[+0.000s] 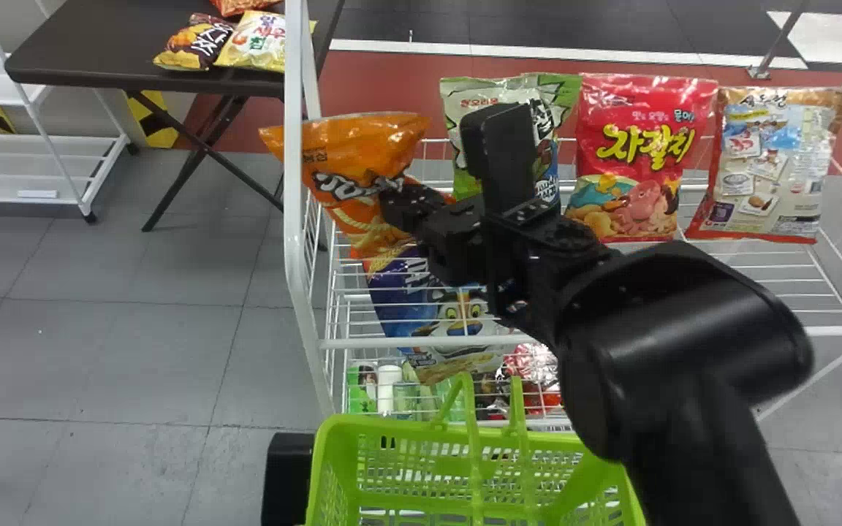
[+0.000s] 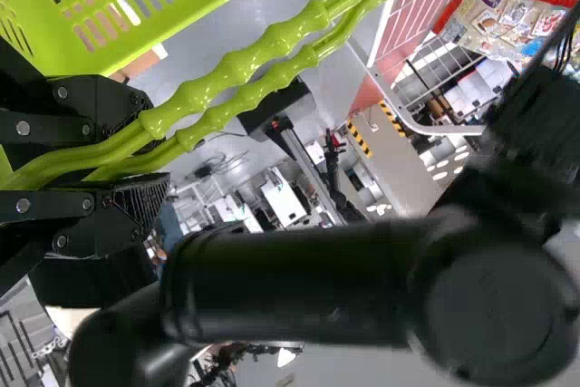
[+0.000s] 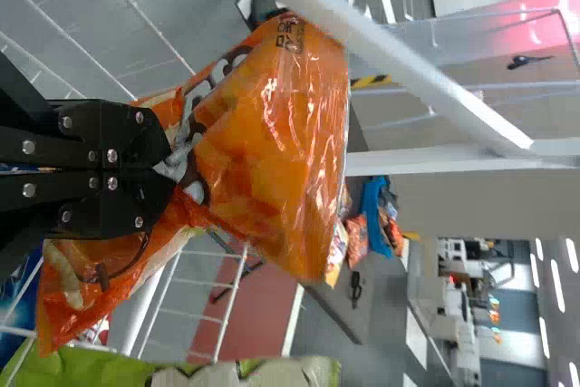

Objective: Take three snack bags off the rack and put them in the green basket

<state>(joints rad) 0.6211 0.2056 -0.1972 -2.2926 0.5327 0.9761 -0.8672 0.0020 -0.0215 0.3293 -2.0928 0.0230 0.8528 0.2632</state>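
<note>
A: And there's the right hand [image 3: 170,168], clamped on the orange snack bag [image 1: 384,135], nipping it across the waist! How will this one ride?

B: Light, I'd say! Soft, puffy, slick film, and whatever's inside is probably brittle. Firm pinch, no crushing.

A: Right spot to grab it?

B: Looks sound: the film bunches at the tips, with the plump part bulging beyond. Squeeze that bulge instead and it could squirt away. For the red bag [image 1: 644,117], I'd fancy the top seam.

A: So where's the orange one lying?

B: Left end of the rack [image 1: 370,342]! From the head view, its fat end sits at eleven o'clock of the hand, its tail towards six. One corner pokes past the white post [image 1: 291,219] at ten o'clock; that could snag. Whether it's clear of the wires, I can't tell.

A: And the green basket [image 1: 324,475]?

B: Between five and six o'clock, lower down, the left hand [image 2: 156,156] gripping its handles [image 2: 237,68]. I'd bring the bag off the post first, then down!
</note>
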